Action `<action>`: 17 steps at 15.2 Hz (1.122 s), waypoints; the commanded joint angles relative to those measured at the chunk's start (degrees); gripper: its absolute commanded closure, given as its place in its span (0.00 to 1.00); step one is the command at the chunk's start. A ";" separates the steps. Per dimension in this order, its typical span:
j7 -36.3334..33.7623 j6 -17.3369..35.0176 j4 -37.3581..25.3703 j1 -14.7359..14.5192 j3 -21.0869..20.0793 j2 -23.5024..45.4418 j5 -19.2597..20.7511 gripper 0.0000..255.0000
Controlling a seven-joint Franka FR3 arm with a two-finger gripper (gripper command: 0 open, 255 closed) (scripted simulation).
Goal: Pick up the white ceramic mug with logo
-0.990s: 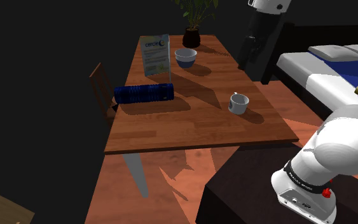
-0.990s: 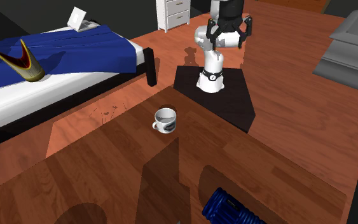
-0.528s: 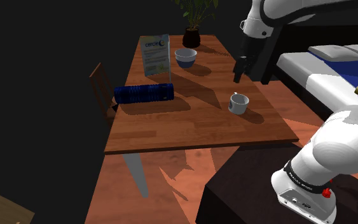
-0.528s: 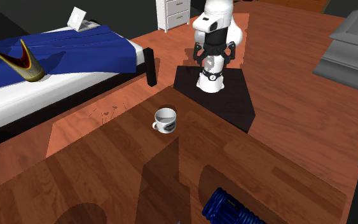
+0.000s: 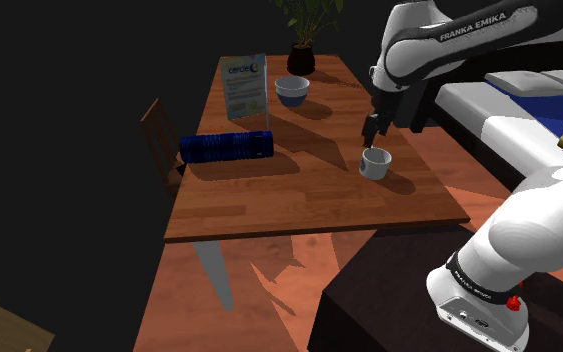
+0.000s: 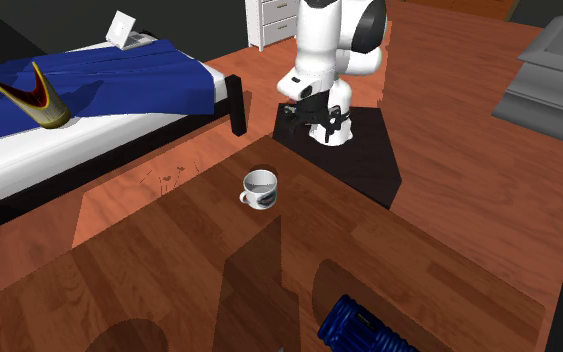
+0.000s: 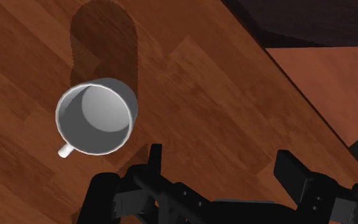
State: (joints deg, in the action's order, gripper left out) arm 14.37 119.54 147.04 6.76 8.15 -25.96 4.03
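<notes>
Mug (image 5: 375, 163) stands upright by the table (image 5: 289, 195) edge nearest the stand (image 5: 379, 300), with the gripper (image 7: 220, 159) above it, fingers (image 7: 153, 159) apart and empty, offset sideways, so centring over one wall, clear of the handle (image 7: 63, 151), should precede any descent.

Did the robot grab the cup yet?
Not yet. Done: the gripper hovers close above the white mug. In hand: lining up; in the wrist view its open fingers stand beside the mug, not around it. Left: centre over the mug, lower, shut on it and lift it off the wooden table.
</notes>
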 commanded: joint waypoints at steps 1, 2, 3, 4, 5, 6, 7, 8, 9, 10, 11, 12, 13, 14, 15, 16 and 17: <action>0.55 3.59 0.66 0.54 0.68 3.27 0.87 0.00; 0.97 5.28 0.72 0.87 1.14 5.10 1.32 0.00; 1.38 6.96 0.71 1.20 1.61 6.98 1.75 0.00; 1.79 8.63 0.62 1.53 2.06 8.93 2.15 0.00; 2.20 10.28 0.46 1.85 2.52 10.92 2.53 0.00; 2.60 11.90 0.22 2.16 2.97 12.95 2.87 0.00; 3.01 13.50 -0.09 2.47 3.41 15.03 3.18 0.00; 3.42 15.06 -0.47 2.78 3.84 17.14 3.45 0.00; 3.83 16.59 -0.92 3.08 4.26 19.29 3.69 0.00; 4.26 18.08 -1.45 3.40 4.66 21.46 3.88 0.00; 4.69 19.53 -2.05 3.71 5.04 23.66 4.02 0.00; 4.98 20.46 -2.48 3.93 5.28 25.14 4.09 0.00; 5.02 21.32 -2.34 3.93 5.29 25.86 3.98 0.00; 5.07 22.18 -2.21 3.93 5.30 26.59 3.85 0.00; 5.12 23.03 -2.09 3.93 5.31 27.34 3.72 0.00; 5.17 23.89 -1.99 3.94 5.30 28.10 3.58 0.00; 5.23 24.74 -1.90 3.95 5.29 28.87 3.43 0.00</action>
State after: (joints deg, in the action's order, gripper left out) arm 19.60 143.38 145.05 10.72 13.46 2.11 7.59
